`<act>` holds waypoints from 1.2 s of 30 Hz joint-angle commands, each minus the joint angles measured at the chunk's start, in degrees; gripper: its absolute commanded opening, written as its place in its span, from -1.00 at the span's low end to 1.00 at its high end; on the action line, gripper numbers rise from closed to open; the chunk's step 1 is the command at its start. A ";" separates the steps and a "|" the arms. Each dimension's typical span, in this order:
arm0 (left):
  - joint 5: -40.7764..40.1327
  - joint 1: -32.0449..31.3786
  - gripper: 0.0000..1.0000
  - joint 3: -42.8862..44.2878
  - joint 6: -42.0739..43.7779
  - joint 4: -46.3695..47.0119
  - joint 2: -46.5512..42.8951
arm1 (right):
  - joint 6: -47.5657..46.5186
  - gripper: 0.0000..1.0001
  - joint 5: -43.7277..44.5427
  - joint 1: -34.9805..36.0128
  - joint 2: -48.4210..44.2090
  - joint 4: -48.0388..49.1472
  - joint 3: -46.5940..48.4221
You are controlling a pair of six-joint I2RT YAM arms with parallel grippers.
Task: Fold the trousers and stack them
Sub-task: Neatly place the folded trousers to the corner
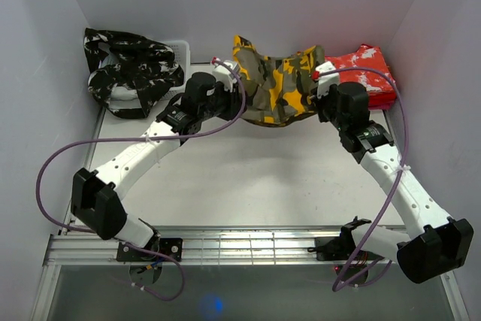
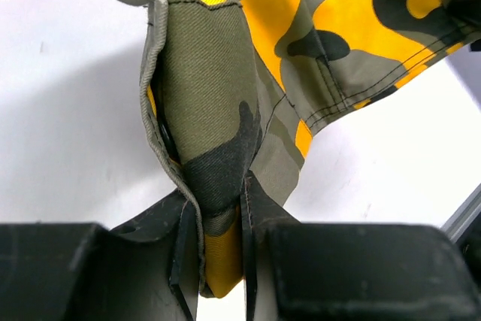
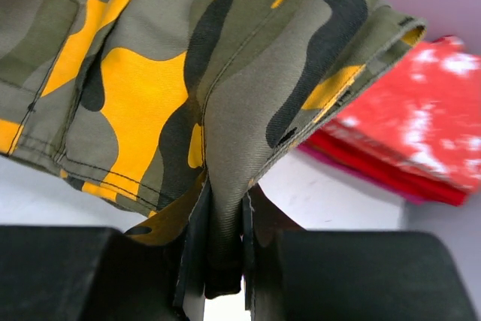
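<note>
The bench is carrying everything but the olive trousers, its bare middle lying between the arms and the far edge. The olive trousers are hanging over the middle of that far edge, spread sideways and sagging at the centre. The black trousers are sitting heaped by a bin in the far left corner. The red trousers are lying folded in the far right corner. The left tool is pinching the olive pair's left end, jaws nearly closed on bunched cloth. The right tool is clamping the right end the same way. The pair's long axis is running left to right between the 2 tools, so each arm is nearest its own end. Laying it down probably means both tools drawing toward the near edge together.
</note>
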 commanded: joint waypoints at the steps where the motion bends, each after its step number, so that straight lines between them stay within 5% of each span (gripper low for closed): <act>1: 3.46 -0.50 -1.00 8.62 0.30 12.35 5.48 | -4.58 -0.85 4.69 -5.90 1.55 11.94 6.45; 11: 5.57 -3.23 -1.00 32.87 -4.63 30.53 31.23 | -8.10 -0.85 -1.20 -26.19 15.42 24.60 19.11; 15: 6.00 -3.67 -1.00 49.11 -6.91 35.28 46.93 | -8.53 -0.85 1.25 -29.81 20.71 29.87 22.01; 20: 5.22 -4.90 -1.00 58.26 -5.70 47.85 58.81 | -12.83 -0.85 7.75 -30.96 24.66 41.72 19.74; 36: 4.60 -5.43 -1.00 67.79 -3.40 50.77 72.65 | -21.28 -0.85 17.78 -33.33 28.28 54.67 12.61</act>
